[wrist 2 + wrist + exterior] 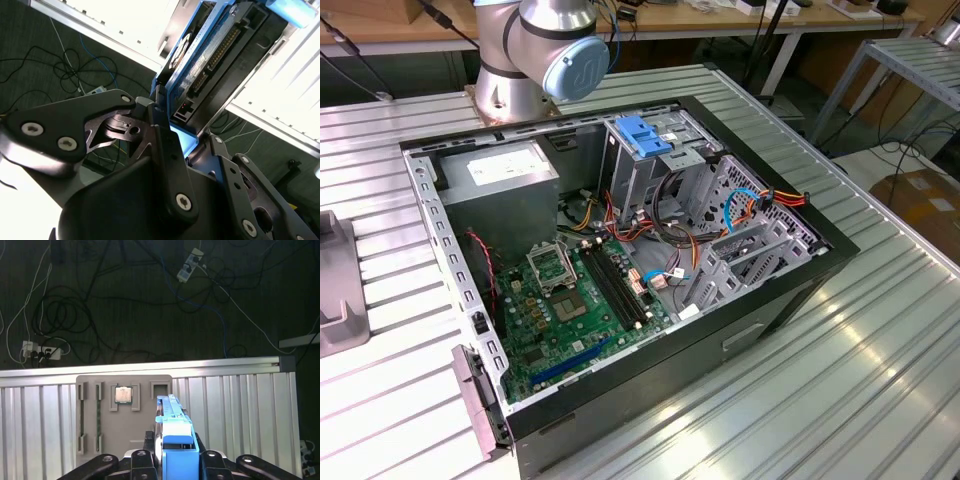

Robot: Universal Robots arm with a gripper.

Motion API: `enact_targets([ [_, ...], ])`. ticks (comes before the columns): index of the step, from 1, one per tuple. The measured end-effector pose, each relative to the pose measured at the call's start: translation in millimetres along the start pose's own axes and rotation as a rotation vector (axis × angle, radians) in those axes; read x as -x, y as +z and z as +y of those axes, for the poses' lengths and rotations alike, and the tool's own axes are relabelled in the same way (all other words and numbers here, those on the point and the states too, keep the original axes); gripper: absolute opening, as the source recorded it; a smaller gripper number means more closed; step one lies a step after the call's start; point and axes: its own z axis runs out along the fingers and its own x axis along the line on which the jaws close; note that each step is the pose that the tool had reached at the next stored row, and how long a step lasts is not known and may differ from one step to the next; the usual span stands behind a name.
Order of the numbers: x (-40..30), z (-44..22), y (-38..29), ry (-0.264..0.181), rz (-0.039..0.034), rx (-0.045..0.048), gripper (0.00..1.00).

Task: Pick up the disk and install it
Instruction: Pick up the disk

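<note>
Exterior view overlooks the case [650, 385]; both wrist views hug the pincer [176, 452] [186, 144].

An open computer case [740, 322] is lying on the ribbed metal surface [860, 390], showing a green motherboard [570, 310] and a grey power-supply box [500, 178]. Coloured cables [772, 198] are trailing beside the drive cage [655, 182]. In the first wrist view, a grey tray [127, 415] is holding a square chip [123, 394], and wires [55, 315] are sprawling across the dark floor [140, 310].

stretches out as a ribbed silver table [860, 370], bearing an open computer case [760, 318] and, beyond it, the arm's base [508, 98]. holds a grey moulded holder [338, 290] at the exterior view's left and, in the first wrist view, a grey slotted tray [125, 426].
</note>
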Motion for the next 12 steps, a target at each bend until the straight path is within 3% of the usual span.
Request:
enact_targets([
  [12,0.2,0.1,-3.2,0.0,0.0,-0.0001,0.37],
])
